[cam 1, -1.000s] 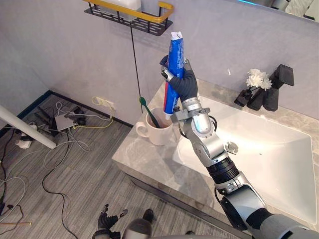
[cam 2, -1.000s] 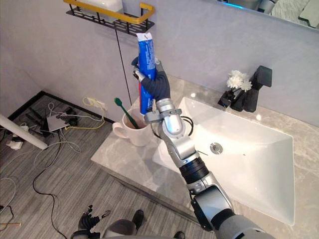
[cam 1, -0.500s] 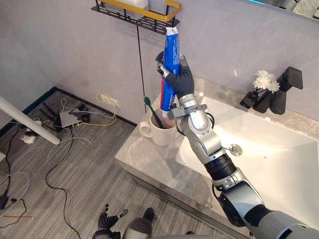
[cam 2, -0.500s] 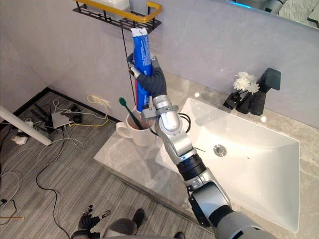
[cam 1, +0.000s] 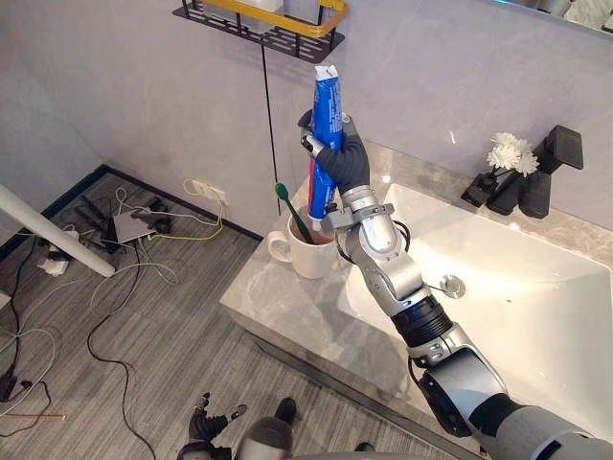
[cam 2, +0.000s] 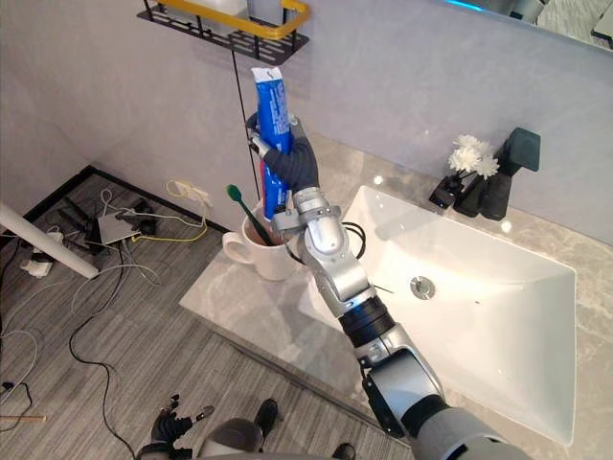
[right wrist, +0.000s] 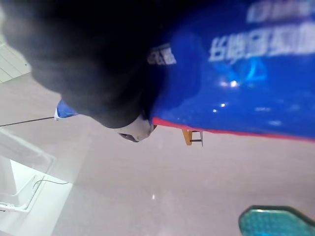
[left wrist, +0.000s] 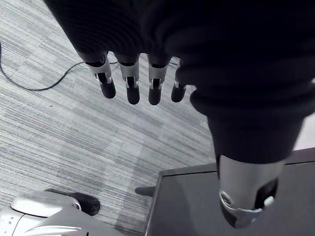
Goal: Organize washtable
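Toothpaste tube (cam 1: pixel 327 101) gripped upright in right hand (cam 1: pixel 345 165) over mug (cam 1: pixel 308 259).

Tube (cam 1: pixel 328 105) in my R hand (cam 1: pixel 345 165): glossy blue plastic. Hand cover matt, ribbed, dark. Mug (cam 1: pixel 311 261) smooth white, looks glazed ceramic. Countertop (cam 1: pixel 278 307) polished grey veined stone. Basin (cam 1: pixel 536 297) glossy white. Shelf (cam 1: pixel 287 40) matt black metal wire.

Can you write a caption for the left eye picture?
The right hand holds a blue tube at the mug with a toothbrush.

Both head eyes overlook the washtable (cam 1: pixel 278 305) — wrist cameras close.
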Controlling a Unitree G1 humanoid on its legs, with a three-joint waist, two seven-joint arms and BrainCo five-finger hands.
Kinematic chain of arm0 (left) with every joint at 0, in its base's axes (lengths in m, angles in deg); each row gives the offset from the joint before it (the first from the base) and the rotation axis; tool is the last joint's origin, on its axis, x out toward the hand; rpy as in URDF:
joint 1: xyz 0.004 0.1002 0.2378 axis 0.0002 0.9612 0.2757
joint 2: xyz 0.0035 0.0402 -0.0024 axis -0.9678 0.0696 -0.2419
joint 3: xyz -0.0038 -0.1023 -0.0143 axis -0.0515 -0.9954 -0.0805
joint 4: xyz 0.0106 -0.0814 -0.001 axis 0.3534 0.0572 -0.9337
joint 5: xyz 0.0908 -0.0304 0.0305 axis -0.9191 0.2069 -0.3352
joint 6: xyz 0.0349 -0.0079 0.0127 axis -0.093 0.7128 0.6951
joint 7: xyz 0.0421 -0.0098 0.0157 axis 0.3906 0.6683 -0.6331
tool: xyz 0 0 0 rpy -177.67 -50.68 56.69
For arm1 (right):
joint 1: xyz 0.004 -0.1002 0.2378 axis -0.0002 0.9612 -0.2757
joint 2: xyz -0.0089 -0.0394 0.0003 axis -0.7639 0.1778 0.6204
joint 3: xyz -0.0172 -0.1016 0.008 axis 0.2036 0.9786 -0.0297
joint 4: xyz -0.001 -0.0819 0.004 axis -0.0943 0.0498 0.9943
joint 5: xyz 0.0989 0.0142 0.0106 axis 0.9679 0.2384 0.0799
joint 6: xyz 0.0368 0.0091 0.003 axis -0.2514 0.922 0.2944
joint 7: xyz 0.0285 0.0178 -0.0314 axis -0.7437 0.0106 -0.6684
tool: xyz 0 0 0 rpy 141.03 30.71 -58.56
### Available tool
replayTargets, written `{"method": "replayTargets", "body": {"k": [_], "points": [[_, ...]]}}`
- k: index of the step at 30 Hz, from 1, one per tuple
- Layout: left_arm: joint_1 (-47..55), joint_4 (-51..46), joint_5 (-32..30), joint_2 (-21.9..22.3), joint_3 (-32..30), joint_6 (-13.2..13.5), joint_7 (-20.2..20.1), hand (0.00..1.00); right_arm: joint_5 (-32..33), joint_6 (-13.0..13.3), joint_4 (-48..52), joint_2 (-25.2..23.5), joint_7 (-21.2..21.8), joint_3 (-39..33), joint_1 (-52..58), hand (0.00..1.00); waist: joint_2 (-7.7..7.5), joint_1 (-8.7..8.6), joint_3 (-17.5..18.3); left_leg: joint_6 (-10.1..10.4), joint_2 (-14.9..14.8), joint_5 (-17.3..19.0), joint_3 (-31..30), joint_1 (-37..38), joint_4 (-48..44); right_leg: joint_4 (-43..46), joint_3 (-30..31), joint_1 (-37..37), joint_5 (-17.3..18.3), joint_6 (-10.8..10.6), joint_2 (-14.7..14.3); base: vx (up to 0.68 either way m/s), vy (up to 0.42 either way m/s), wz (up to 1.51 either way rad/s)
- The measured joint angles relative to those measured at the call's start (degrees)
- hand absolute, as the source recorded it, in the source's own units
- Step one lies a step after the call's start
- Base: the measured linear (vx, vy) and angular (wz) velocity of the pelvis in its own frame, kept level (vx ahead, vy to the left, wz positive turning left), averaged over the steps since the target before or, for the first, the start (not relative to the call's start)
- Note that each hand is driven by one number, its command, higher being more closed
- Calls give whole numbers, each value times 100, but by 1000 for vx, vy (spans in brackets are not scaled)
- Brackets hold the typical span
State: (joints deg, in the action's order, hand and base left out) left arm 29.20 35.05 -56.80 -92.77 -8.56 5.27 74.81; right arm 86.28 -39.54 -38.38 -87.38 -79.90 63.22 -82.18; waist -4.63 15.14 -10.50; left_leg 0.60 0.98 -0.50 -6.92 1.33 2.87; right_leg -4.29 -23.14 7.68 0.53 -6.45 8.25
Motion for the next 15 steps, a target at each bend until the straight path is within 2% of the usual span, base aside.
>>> {"method": "replayTargets", "body": {"k": [15], "points": [[0, 13, 2, -4, 1, -2, 3, 0, 3, 7, 5, -51, -4, -3, 0, 0, -1, -8, -6, 0, 1, 0, 2, 5, -9, 3, 0, 3, 0, 0, 2, 0, 0, 0]]}}
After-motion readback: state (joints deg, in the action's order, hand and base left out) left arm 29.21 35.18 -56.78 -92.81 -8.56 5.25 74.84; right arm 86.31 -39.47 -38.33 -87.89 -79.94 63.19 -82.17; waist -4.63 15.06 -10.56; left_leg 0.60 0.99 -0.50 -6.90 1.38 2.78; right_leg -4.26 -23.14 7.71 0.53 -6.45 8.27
